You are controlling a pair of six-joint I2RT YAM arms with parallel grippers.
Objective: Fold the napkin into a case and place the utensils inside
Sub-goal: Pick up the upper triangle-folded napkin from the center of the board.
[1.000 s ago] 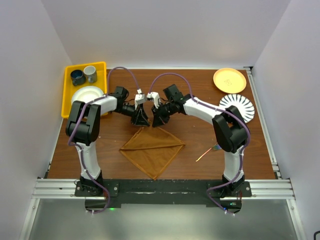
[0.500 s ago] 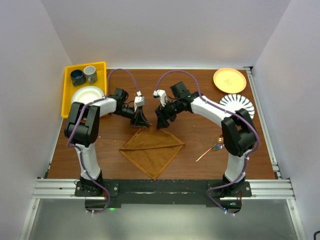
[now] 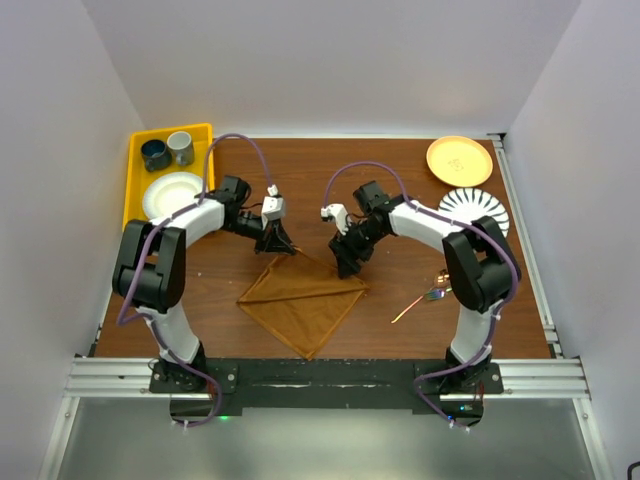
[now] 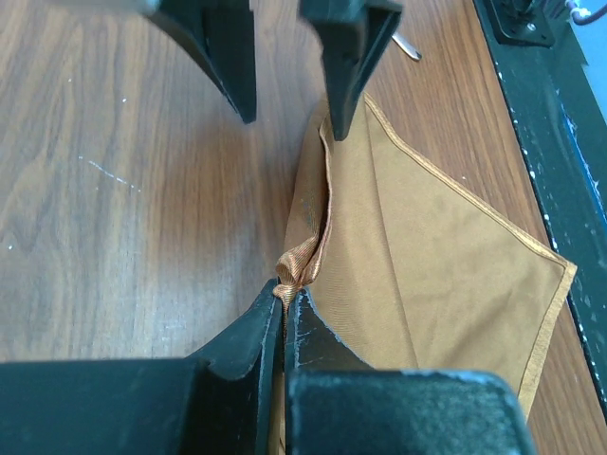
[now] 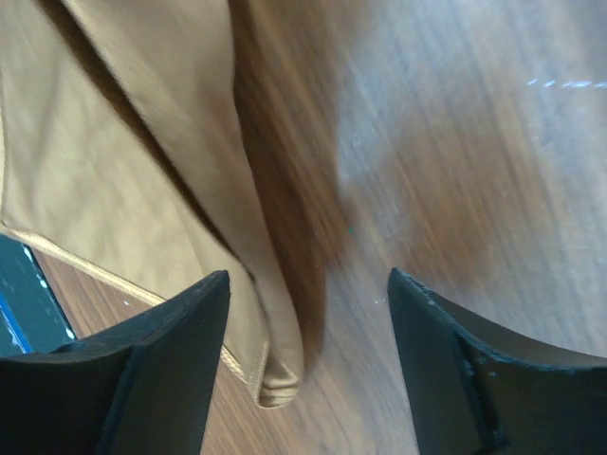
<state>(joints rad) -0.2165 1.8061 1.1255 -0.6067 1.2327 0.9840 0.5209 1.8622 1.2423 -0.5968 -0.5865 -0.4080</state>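
1. Napkin (image 3: 305, 300): rust-brown cloth, flat on wood surface (image 3: 400, 200) at mid-front, btwn the two arms. Reads as a diamond from above w/ a crease running L corner to R corner. Top half looks like a folded-over layer, doubled edge visible in L wrist view.
2. Yellow tray (image 3: 135, 190): far-L back of surface, well apart from napkin. Holds 2 cups (image 3: 168, 151) (one dark blue, one grey) at the back and a white plate (image 3: 172, 193) in front of them.
3. Orange plate (image 3: 459, 160): back-R corner. Ribbed white plate (image 3: 475, 212) just in front of it, R arm partly over it.
4. Left tool (image 4: 285, 299): fingers fully closed, pinching napkin's top corner. Cloth is bunched up right at the tips, rest of the napkin lies flat toward the near edge.
5. Right tool (image 5: 308, 280): fingers spread wide, nothing btwn them, no grip. Sits over napkin's upper-R edge, just across from left tool. A folded edge of cloth lies below, nearer one finger, bare wood under the other. Can't tell if the tips touch the cloth or surface.
6. Utensils (image 3: 420, 303): thin shiny pcs lying on surface, R of napkin's R corner, apart from it, beside R arm. Outside the cloth, neither tool near them.
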